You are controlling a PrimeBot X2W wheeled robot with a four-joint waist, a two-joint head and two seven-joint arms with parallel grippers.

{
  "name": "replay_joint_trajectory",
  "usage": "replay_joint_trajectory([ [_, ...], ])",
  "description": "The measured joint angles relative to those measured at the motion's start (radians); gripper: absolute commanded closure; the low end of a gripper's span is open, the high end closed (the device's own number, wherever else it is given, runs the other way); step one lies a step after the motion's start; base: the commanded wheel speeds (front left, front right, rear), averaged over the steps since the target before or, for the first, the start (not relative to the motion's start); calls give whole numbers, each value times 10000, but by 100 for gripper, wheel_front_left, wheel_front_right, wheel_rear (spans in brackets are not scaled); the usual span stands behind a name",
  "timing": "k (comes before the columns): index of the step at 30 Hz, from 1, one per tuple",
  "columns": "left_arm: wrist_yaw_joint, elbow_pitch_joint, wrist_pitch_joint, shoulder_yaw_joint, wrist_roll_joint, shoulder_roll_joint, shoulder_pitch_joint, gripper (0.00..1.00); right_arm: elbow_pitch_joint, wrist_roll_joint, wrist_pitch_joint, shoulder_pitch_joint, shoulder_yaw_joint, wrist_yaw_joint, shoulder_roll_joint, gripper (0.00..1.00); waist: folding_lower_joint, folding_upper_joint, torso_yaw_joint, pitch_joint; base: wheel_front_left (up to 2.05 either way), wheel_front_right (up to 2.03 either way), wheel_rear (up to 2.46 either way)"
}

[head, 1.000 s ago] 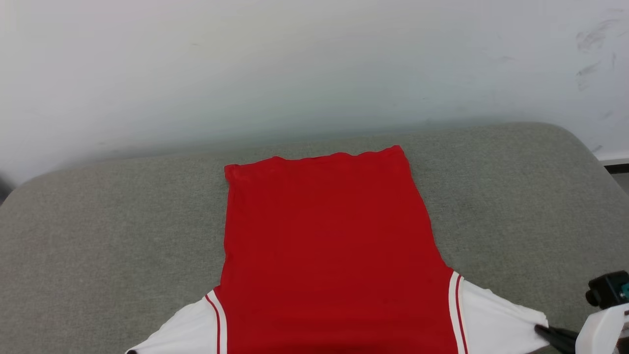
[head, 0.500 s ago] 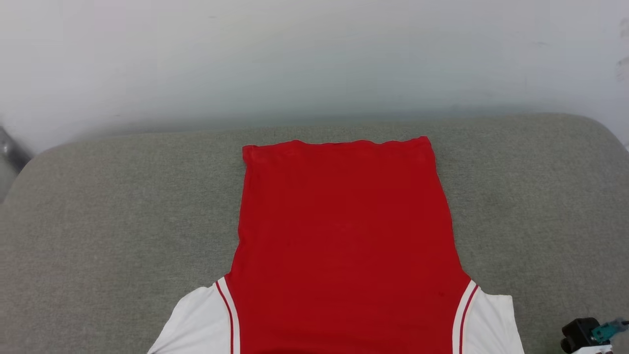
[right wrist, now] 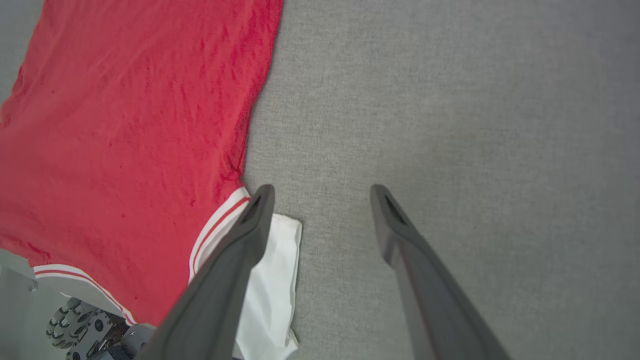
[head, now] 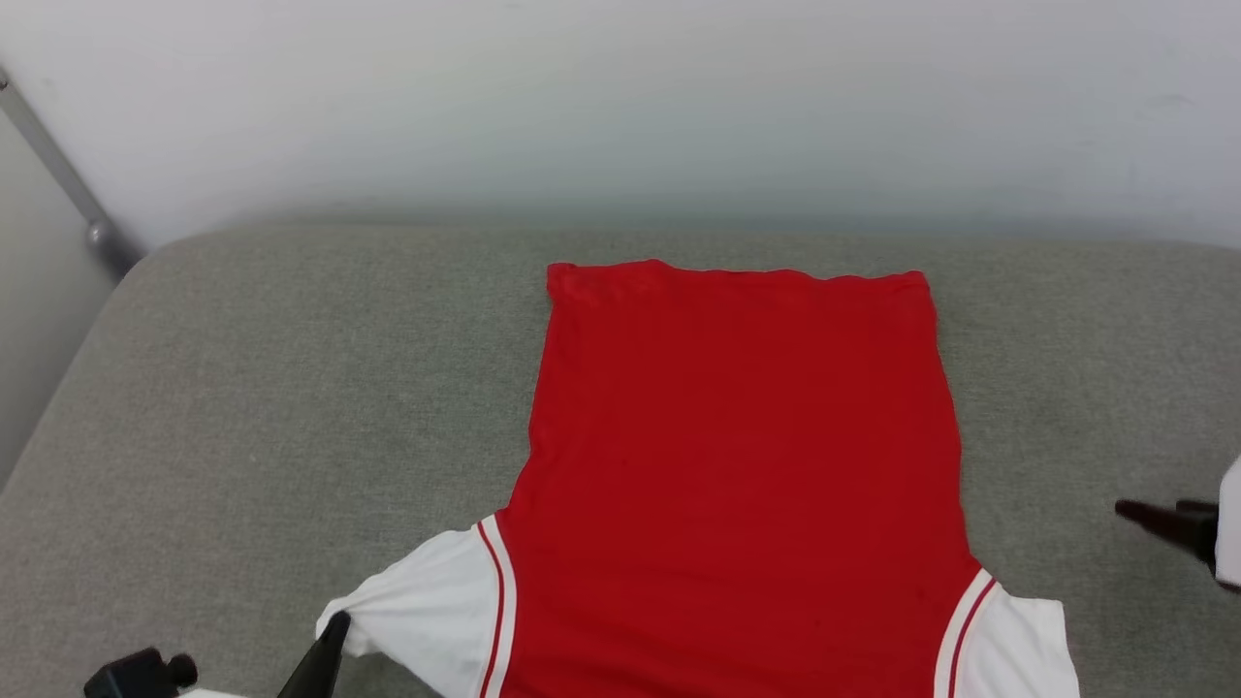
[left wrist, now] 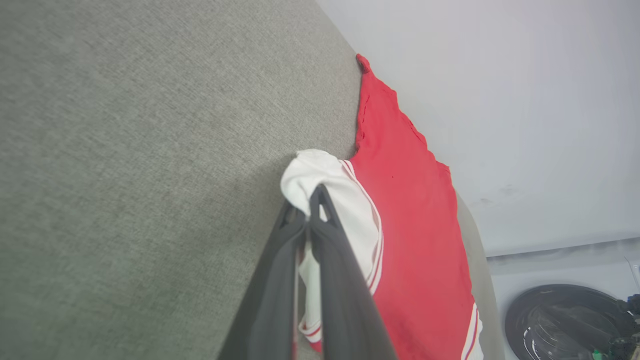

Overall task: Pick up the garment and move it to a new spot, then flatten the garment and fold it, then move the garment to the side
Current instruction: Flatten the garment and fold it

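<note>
Head view: shirt (head: 737,465) near end cut off; left tool (left wrist: 307,197) clamped on white sleeve (left wrist: 322,167); right tool (right wrist: 322,192) spread over grey surface (right wrist: 450,125).

grey cushion (head: 291,388) (perhaps a sofa) bears red garment (head: 737,436)

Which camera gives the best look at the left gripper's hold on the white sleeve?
The left wrist view: the left gripper is shut on the bunched white sleeve. The head view catches one fingertip at that sleeve's end. The right wrist view looks at the other sleeve of the garment, beside the open right gripper.
</note>
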Motion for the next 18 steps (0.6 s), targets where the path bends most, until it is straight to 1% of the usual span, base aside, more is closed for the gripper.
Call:
replay_joint_trajectory([
  [3,13,-245,107,-180,171,-69,-421,100,617,-775,813,-1310,-512,0,362,0,0,0,278,222,0,0,0],
  [8,-113,-347,374,-428,382,-194,-1267,100,1854,-2679,1407,-3562,-918,0,1137,0,0,0,746,864,0,0,0],
  [10,-253,-366,372,-416,460,-259,-1692,100,2255,-3267,1484,-4348,-1108,0,1448,0,0,0,917,1206,0,0,0],
  [13,-539,-391,483,-560,610,-462,-2429,100,2792,-4065,1643,-5383,-1438,0,1705,0,1,0,1220,1774,0,0,0],
  [16,-840,-297,623,-742,706,-610,-2907,100,3195,-4949,1768,-6017,-1709,2,1779,0,1,0,1579,2357,0,0,0],
  [18,-980,-247,575,-706,777,-637,-3154,100,3216,-5674,1860,-6575,-1739,0,1779,0,2,0,1786,2774,0,0,0],
])
